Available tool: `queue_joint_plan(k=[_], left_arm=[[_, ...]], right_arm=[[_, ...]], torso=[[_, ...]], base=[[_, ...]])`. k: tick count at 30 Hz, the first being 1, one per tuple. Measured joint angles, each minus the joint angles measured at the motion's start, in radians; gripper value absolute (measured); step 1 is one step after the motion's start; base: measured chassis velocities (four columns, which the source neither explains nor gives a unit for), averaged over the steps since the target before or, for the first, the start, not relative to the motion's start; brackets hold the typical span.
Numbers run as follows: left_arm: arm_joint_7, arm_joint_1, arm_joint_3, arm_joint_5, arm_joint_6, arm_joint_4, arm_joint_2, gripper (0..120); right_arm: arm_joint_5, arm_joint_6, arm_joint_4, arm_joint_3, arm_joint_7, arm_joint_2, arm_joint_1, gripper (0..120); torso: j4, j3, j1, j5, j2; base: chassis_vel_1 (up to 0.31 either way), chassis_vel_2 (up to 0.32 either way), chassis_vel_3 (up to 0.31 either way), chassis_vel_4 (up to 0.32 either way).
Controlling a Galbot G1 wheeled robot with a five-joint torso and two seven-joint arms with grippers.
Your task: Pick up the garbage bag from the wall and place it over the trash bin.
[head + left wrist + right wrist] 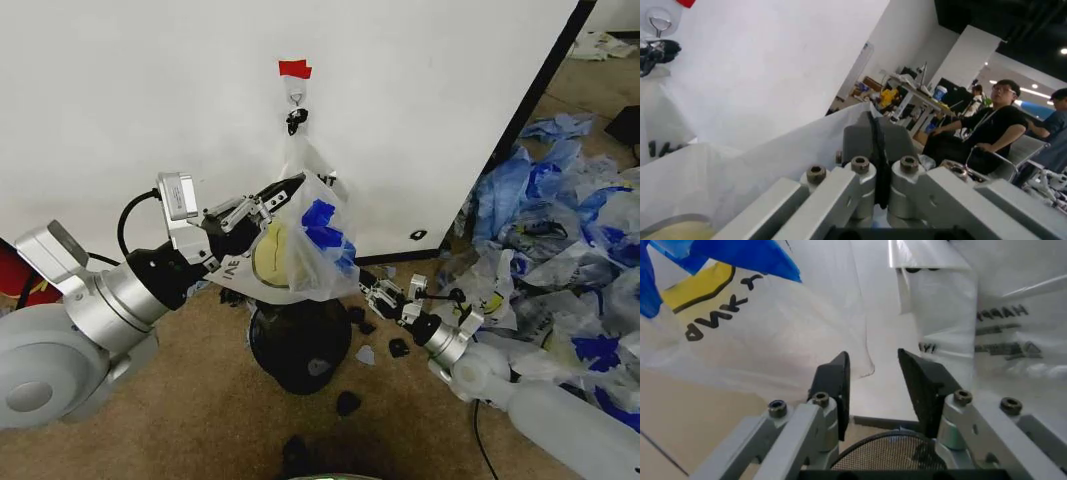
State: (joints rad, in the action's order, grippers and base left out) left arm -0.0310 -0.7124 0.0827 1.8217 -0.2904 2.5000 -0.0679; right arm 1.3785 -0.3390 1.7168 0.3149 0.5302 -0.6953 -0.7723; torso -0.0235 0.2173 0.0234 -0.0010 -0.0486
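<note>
The garbage bag (305,240) is hanging against the wall (150,90), its top handle running up to the metal hook (296,98) just under the red tape piece (294,68), while its printed body is billowing out directly above the trash bin (300,345) on the carpet. The bag appears not yet freed from the hook, so the pickup step is the one in hand and the placing over the bin is not begun.

The left pincer (268,208) is sitting at the bag's near upper edge, and the left wrist view is showing its 2 fingers (875,150) pressed together with a fold of the white film running between them, so it is clamped on the bag's rim. The right pincer (382,292) is reaching in low from the other side, just beside the bag's bottom corner and above the bin's edge; its 2 dark pads (923,385) are standing apart with nothing between them, the film hanging just in front.

By my judgement, the next move calls for the right pincer taking the opposite rim, then both lifting the handle off the hook and spreading the mouth wide enough for the bin's rim. The film is thin, so it could slip or tear under a hard pull.

A heap of spare bags (560,230) is lying on the floor to the robot's right.
</note>
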Motion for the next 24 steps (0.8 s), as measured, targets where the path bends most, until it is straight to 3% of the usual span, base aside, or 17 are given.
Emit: queue_joint_plan(k=[3,7,13,24], left_arm=[[0.004,0.0,0.002,0.0,-0.003,0.0,0.002,0],[0.008,0.0,0.002,0.0,-0.004,0.0,0.003,0],[0.01,0.0,0.005,0.0,-0.008,0.0,0.007,0],[0.015,-0.001,0.004,-0.001,-0.008,0.0,-0.003,0]], right_arm=[[0.009,0.0,-0.002,0.007,0.017,0.0,0.004,11],[0.025,0.001,0.0,0.012,0.039,0.0,0.005,0],[0.032,0.0,-0.009,0.016,0.069,-0.001,0.005,0],[0.038,0.001,0.001,0.002,0.076,0.013,-0.027,39]], torso=[[-0.0001,0.0,0.0,0.0,0.0],[-0.0002,0.0,0.0,-0.0001,0.0],[0.0,0.0,0.0,0.0001,0.0],[-0.0002,0.0,0.0,0.0,0.0]], base=[[0.0,0.0,0.0,0.0],[0.0,0.0,0.0,0.0],[0.0,0.0,0.0,0.0],[0.0,0.0,0.0,0.0]])
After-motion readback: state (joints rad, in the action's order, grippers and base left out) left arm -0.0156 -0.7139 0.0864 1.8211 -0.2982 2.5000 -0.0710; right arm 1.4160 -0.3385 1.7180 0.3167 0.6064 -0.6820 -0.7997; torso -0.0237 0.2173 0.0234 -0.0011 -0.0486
